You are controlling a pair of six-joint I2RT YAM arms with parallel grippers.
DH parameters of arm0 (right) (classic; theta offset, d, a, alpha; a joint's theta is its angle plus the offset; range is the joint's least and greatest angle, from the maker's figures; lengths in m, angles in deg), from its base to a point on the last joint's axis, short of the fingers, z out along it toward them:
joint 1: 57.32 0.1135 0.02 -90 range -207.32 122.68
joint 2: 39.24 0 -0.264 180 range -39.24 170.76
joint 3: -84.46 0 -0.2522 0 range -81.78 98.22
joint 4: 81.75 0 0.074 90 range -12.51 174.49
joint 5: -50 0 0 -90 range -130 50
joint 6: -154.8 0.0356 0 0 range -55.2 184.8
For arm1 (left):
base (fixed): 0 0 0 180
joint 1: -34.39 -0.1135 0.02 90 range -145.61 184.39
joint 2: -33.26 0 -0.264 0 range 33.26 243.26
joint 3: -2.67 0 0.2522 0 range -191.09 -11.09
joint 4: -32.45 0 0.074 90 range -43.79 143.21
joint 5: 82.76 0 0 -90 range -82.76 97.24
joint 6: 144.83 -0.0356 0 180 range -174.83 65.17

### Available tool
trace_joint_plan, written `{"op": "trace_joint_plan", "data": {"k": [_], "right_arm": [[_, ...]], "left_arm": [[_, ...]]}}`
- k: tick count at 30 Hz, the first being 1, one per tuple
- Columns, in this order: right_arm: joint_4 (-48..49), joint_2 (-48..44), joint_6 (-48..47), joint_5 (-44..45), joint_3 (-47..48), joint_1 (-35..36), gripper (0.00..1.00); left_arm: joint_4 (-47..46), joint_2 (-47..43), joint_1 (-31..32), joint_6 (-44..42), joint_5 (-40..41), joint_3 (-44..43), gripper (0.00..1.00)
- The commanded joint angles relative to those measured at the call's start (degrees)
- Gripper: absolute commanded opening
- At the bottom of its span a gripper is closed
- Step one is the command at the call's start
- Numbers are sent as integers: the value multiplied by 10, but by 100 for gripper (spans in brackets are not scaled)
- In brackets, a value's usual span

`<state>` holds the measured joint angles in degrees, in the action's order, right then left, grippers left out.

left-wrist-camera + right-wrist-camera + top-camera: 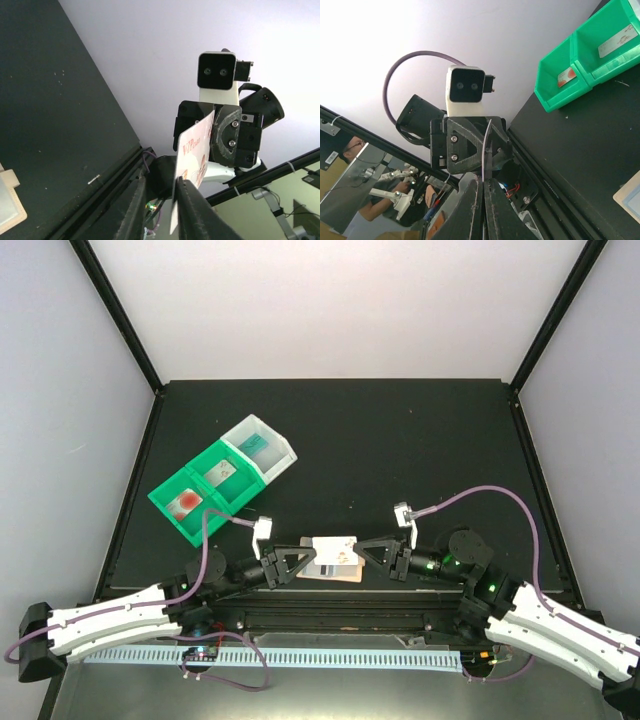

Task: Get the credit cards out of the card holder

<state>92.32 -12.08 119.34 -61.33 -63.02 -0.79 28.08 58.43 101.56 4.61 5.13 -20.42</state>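
A white credit card point(332, 555) printed with red "VIP" lettering point(195, 145) is held roughly flat between both grippers near the table's front edge. My right gripper point(368, 552) point(483, 181) is shut on one end of it; in the right wrist view the card point(488, 145) shows edge-on and slightly bowed. My left gripper point(305, 565) point(161, 179) straddles the other end with jaws apart. One finger point(200, 215) touches the card and the other finger point(132, 210) stands clear. The peach-rimmed card holder point(348, 579) point(10, 210) point(630, 197) lies flat on the table beneath.
A green two-compartment bin point(170, 502) point(555, 97) and a white bin point(285, 452) sit at the back left. They hold a red-blotched card point(186, 502), a pale card point(220, 473) and a teal card point(255, 445). The table's front rail lies just on my side of the grippers.
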Motion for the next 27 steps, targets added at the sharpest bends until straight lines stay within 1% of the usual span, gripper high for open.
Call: {"op": "trace_joint_plan", "data": {"k": [1,5,8,10,11,13,14,15,18,19,21,22,23,27], "right_arm": [[23,0,7,-13,-5,0,1],[21,1,8,-8,-10,0,1],[24,4,13,2,-13,0,1],[37,10,21,-1,-16,0,1],[42,15,20,-4,-16,0,1],[39,25,11,-7,-11,0,1],[34,27,8,-6,-8,0,1],[32,30,8,-5,-6,0,1],[38,35,18,-1,-6,0,1],[37,38,19,0,-5,0,1],[24,41,16,6,2,0,1],[14,42,10,7,6,0,2],[0,42,6,13,11,0,6],[-63,36,-3,57,30,0,26]], "left_arm": [[-38,8,-5,4,-13,-5,15],[-43,11,-6,5,-20,-5,2],[-54,12,-7,19,-19,-1,2],[-90,20,-10,32,-31,8,2],[-96,24,-12,31,-43,5,3],[-75,29,-14,21,-55,-3,7],[-71,29,-14,21,-56,-2,3],[-83,27,-13,27,-57,7,2],[-157,23,-13,60,-55,42,2],[-163,18,-13,61,-52,47,2],[-140,0,-14,49,-40,42,2],[-123,-11,-14,38,-35,37,2],[-102,-23,-14,30,-28,32,1],[-65,-76,-14,31,5,40,2]]}}
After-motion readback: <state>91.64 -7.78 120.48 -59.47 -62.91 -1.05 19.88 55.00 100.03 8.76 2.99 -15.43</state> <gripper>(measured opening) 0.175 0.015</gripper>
